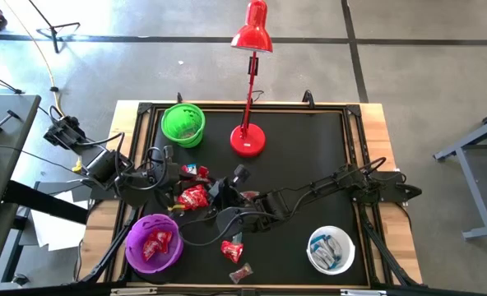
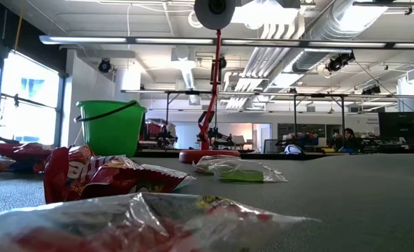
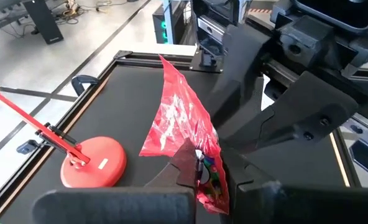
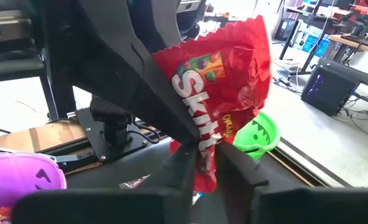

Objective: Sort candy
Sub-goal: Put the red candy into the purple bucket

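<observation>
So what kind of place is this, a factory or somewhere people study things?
Probably a robotics lab or open workshop. The low view shows exposed ceiling ducts and rows of desks with monitors behind the table, and the floor is bare concrete.

Red lamp [image 1: 248, 136], green [image 1: 183, 124], purple [image 1: 153, 243], white bowls [image 1: 331, 250] (black mat).

Lamp [image 1: 248, 136] on table [image 1: 309, 164], centre of far edge; bucket-shaped bowl [image 1: 183, 123] left of it, at far left corner. Second bowl [image 1: 153, 243] at near left corner, candy packets [image 1: 157, 244] inside. Third bowl [image 1: 331, 250] at near right corner, packets inside too. Loose candy pile [image 1: 194, 196] left of table centre, more packets [image 1: 232, 250] toward near edge, between the two near bowls. Both grippers meet over table centre, left gripper [image 3: 199, 165] and right gripper [image 4: 202, 162] on same packet [image 4: 224, 87], above table.
</observation>
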Controlling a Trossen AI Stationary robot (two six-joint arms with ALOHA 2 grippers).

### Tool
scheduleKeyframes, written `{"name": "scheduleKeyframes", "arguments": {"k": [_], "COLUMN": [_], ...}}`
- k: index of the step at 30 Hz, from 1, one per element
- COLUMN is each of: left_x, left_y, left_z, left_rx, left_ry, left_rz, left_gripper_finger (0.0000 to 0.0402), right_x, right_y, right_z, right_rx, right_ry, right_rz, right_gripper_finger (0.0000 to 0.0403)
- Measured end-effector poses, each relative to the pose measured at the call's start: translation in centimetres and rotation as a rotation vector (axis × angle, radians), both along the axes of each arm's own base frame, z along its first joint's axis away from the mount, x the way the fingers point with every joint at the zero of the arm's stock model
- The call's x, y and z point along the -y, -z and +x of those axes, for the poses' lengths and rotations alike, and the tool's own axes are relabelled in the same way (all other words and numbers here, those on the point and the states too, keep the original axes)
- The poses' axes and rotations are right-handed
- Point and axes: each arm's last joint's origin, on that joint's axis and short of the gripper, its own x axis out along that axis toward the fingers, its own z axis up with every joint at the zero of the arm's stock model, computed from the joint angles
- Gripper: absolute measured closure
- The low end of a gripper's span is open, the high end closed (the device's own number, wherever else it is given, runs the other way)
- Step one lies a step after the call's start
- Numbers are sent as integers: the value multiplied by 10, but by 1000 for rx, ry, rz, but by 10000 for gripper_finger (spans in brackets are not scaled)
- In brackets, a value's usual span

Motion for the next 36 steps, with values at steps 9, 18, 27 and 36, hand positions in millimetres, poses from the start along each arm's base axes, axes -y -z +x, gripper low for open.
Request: {"name": "scheduleKeyframes", "arguments": {"k": [9, 18, 27, 36], "left_x": [-1, -7, -1, 35], "left_y": [0, -5, 21, 44], "left_z": [-1, -13, -39, -66], "left_rx": [9, -1, -469, -834], "left_ry": [-13, 17, 11, -76], "left_rz": [-23, -163, -678, -732], "left_gripper_finger": [393, 393, 392, 392], "right_x": [-3, -3, -4, -2], "right_y": [3, -20, -23, -15], "right_z": [-5, -46, -81, -94], "right_rx": [-57, -106, -181, -275], "right_ry": [-10, 9, 59, 97], "right_rz": [-19, 48, 155, 201], "right_gripper_finger": [232, 211, 211, 211]}}
